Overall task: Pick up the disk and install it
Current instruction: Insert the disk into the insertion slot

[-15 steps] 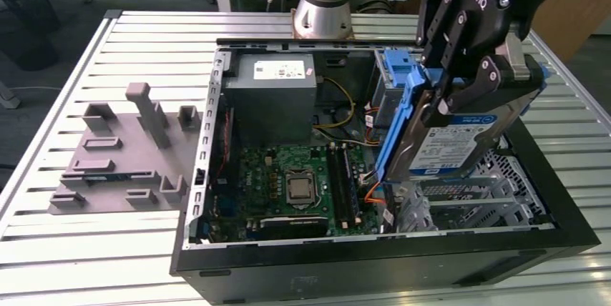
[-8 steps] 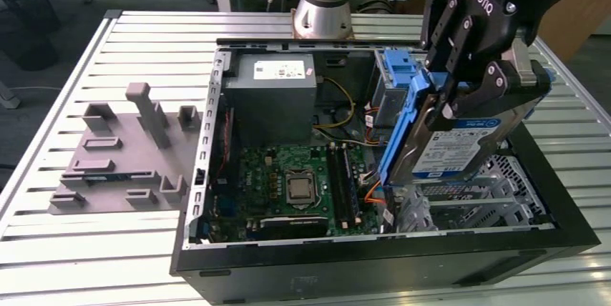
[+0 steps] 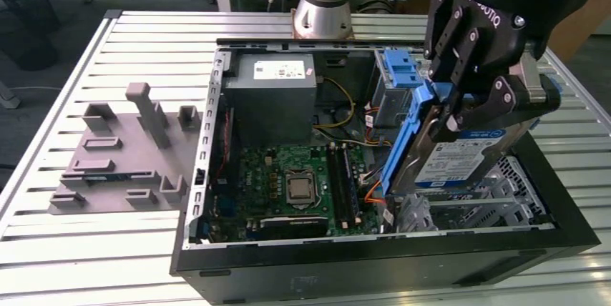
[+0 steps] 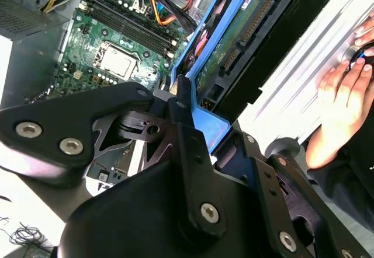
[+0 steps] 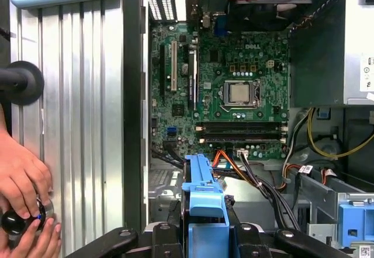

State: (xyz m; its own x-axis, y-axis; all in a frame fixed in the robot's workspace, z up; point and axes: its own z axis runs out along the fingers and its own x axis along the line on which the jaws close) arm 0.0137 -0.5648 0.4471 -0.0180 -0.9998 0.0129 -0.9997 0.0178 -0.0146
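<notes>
— Has it got hold of the disk?

— It has. The gripper (image 3: 470,116) is clenched on the disk (image 3: 456,161), pinching it by the blue bracket (image 3: 408,141) that frames its edge. In the second wrist view one black finger (image 4: 186,118) sits pressed against that blue frame, and the drive's green underside (image 4: 234,42) runs away from it.

— Where is it hanging, then?

— Straight under the gripper, stood on edge and tilted, with its label facing outward, inside the open computer case (image 3: 382,267). Its low end is down by the metal drive cage (image 3: 487,199). Whether it touches the cage, I can't tell.

— What's round about?

— Below the gripper and to the exterior view's left lies the motherboard (image 3: 296,184). The grey power supply (image 3: 275,99) is farther back on that same side. Just beside the gripper, toward the arm's base, a ribbed blue latch (image 3: 399,68) sits on top of a metal bay. Well apart from the gripper, outside the case, a grey fixture plate (image 3: 119,159) sits on the slatted table (image 3: 57,249).

— Anyone near?

— A person's hand (image 5: 23,176) is over the table outside the case wall, with the fingers on a small black knob (image 5: 14,222).
</notes>
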